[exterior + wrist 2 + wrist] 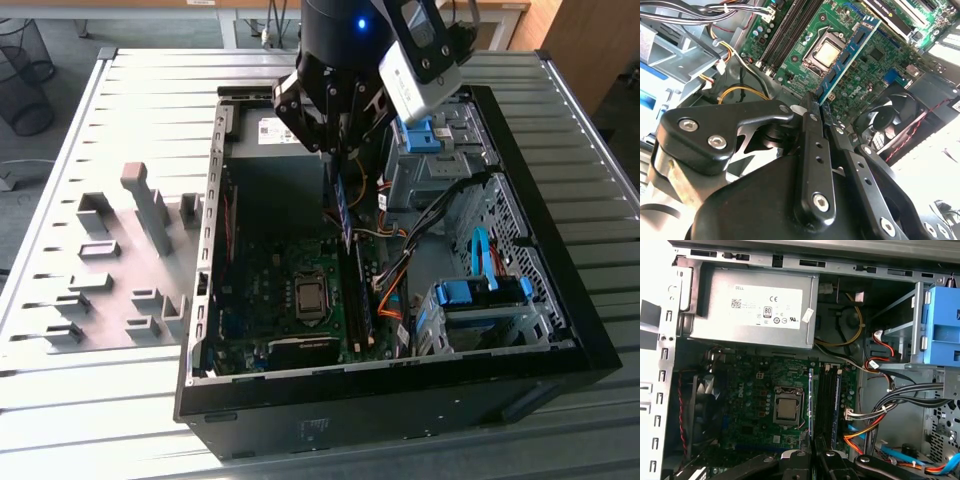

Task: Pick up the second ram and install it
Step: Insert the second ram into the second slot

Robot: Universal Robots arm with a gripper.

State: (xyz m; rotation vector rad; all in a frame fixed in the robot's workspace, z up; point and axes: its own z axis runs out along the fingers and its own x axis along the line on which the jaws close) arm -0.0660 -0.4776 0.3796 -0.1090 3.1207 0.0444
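I've got the claw pinching the second ram by one short end, stick hanging edge-on inside the open PC case, over the motherboard. In the first wrist view the ram lines up just beside the dark memory slots, at about 3 o'clock from the CPU socket. I judge it light, stiff and thin, fragile at chips and contacts: hold edges only.

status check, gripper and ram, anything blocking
Black gripper shut on long blue-green ram stick. Stick held edge-down above green motherboard, near black memory slots. Nothing blocking.
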